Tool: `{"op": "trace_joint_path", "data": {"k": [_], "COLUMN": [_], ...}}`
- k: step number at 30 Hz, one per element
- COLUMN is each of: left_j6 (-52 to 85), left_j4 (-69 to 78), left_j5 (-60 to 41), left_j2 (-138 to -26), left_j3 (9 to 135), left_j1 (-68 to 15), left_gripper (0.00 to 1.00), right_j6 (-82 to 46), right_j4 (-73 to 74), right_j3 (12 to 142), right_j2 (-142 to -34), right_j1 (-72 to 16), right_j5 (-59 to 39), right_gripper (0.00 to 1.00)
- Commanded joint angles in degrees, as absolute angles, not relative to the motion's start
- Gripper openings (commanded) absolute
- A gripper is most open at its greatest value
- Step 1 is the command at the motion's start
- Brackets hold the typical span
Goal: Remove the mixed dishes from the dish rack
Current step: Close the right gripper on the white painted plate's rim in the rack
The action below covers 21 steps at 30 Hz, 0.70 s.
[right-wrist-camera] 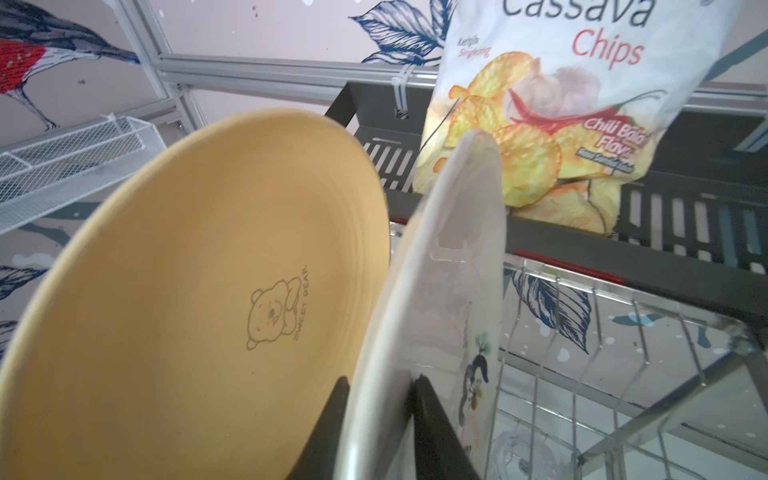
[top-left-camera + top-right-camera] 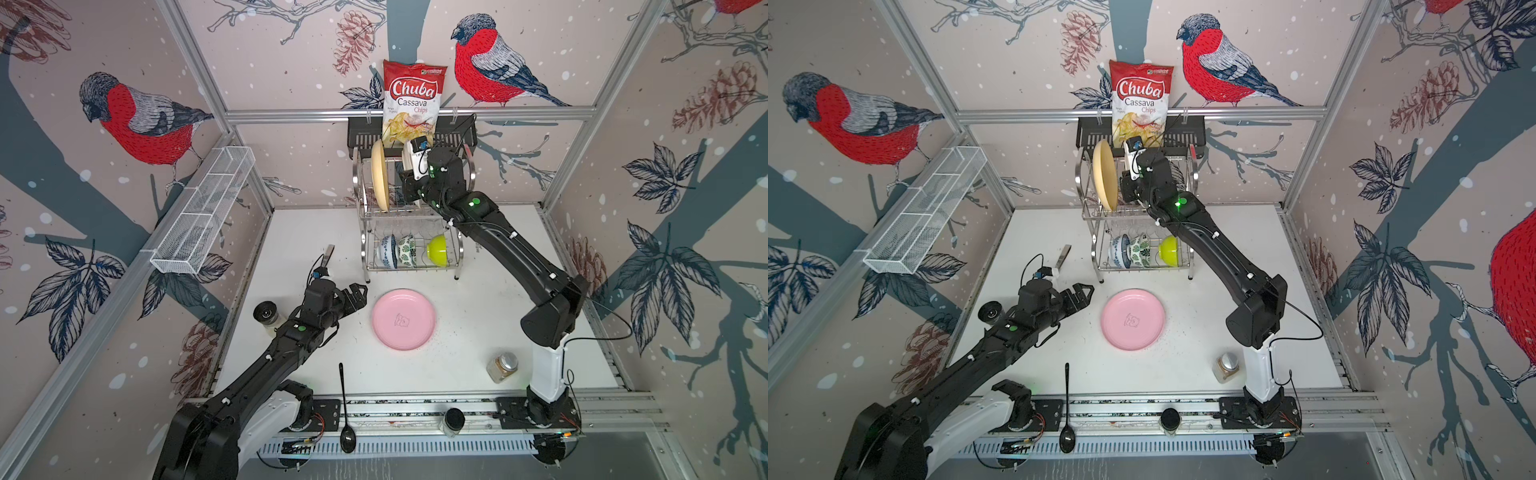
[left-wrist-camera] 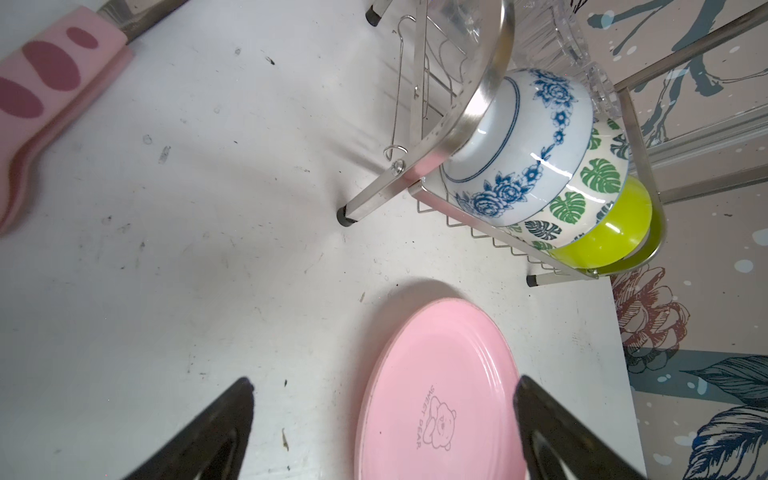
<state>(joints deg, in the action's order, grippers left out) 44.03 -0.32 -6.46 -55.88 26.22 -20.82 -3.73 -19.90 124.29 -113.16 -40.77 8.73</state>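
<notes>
Right gripper [image 1: 380,415] pinched the rim of the cream plate [image 1: 449,291], with 1 of its fingers [image 1: 432,424] on each face, and the plate stood on edge in the upper tier of the rack [image 2: 365,249]. Just beside it, on its left in both top views and not touching it, the yellow plate [image 1: 187,291] stood upright in the same tier. Behind the rack, a chips bag [image 2: 411,99] rose from a black shelf [image 2: 361,137]. On the lower tier 3 bowls lay on their sides in a row, the first two close together and the last a little apart: the blue-white bowl [image 3: 519,149], the leaf bowl [image 3: 582,195] and the lime bowl [image 3: 615,232]. Above them the tumblers [image 3: 548,41] showed only as blurred clear glass. Over the table [image 2: 465,316], the left gripper [image 2: 355,295] hovered with its jaws wide apart and empty, near the rack's front left foot. Just beside it, in front of the rack, the pink plate [image 2: 404,319] lay flat on the table. Near the front edge lay a black spoon [image 2: 345,407].
</notes>
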Motion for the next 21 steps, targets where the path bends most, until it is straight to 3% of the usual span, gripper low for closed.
{"op": "trace_joint_path", "data": {"k": [1,21], "left_j6": [41.66,40.57], "left_j4": [1.17,1.41], "left_j5": [-8.22,-11.24], "left_j2": [-57.24,-61.26], "left_j3": [27.99,31.03], "left_j1": [-20.33,-19.92], "left_gripper": [0.96,0.96], "right_j6": [-4.38,-8.51], "right_j4": [-19.85,-14.98], "right_j3": [124.06,117.93], "right_j2": [-113.58,-108.3], "right_j1": [-40.59,-40.73], "right_j5": [7.88,7.47], "right_gripper": [0.21,0.01]}}
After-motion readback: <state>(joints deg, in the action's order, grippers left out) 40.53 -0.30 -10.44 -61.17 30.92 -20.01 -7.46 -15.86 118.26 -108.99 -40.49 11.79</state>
